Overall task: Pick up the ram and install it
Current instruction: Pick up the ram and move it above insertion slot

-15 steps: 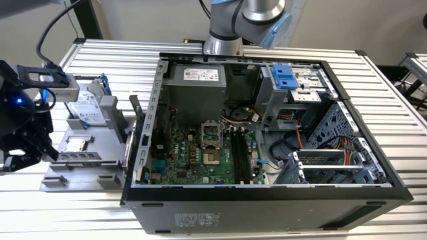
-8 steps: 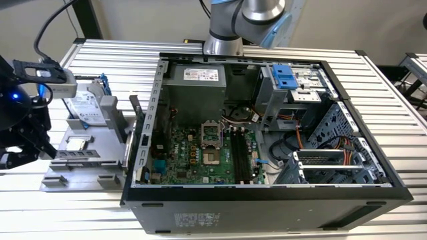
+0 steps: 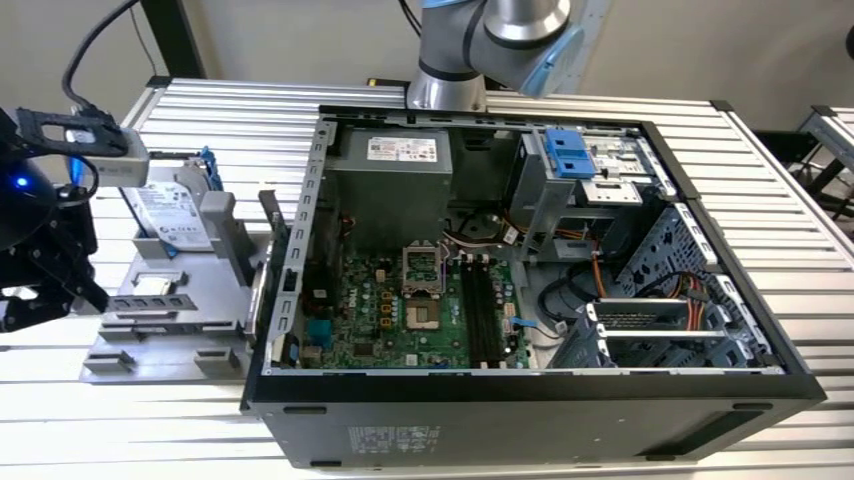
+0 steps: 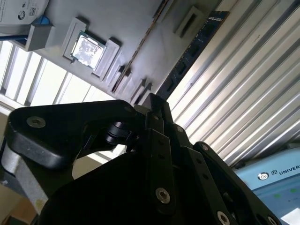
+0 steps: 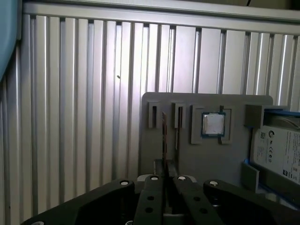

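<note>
The ram (image 4: pixel 197 47) is set along the grey holder's (image 4: pixel 122 18) edge just ahead of the gripper (image 4: pixel 153 101), long axis pointing away from it; the gripper is clenched

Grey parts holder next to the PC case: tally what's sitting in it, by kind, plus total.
ram: 1
processor chip: 1
hard drive: 1
Total: 3
</note>
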